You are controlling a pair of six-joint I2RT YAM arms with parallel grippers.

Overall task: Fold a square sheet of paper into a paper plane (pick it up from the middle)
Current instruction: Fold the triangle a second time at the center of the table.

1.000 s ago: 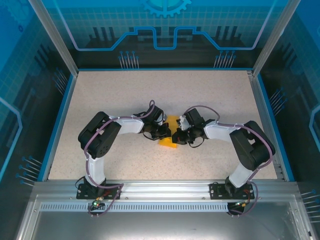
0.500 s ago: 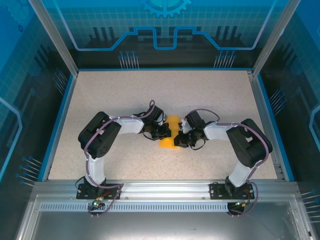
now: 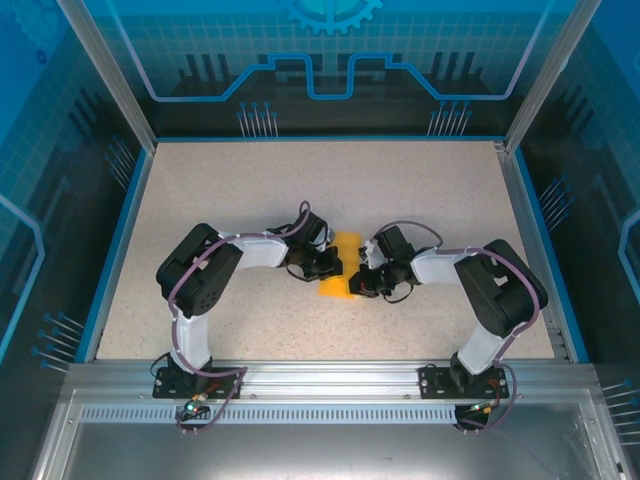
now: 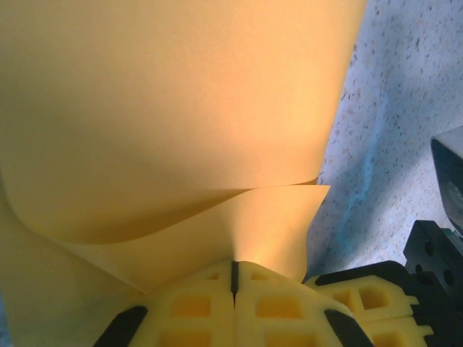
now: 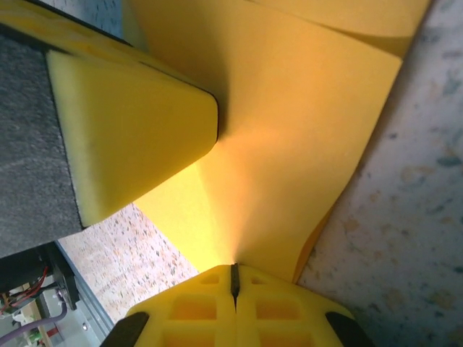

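Left gripper (image 4: pixel 233 276): clamps shut on the near edge of the square sheet of paper (image 4: pixel 181 108), at bottom centre of its wrist view. Right gripper (image 5: pixel 233 278): likewise pinches the sheet's edge at bottom centre. Seen from above, sit just beside each other at frame centre, curled sheet between them, over the speckled table (image 3: pixel 250 190).
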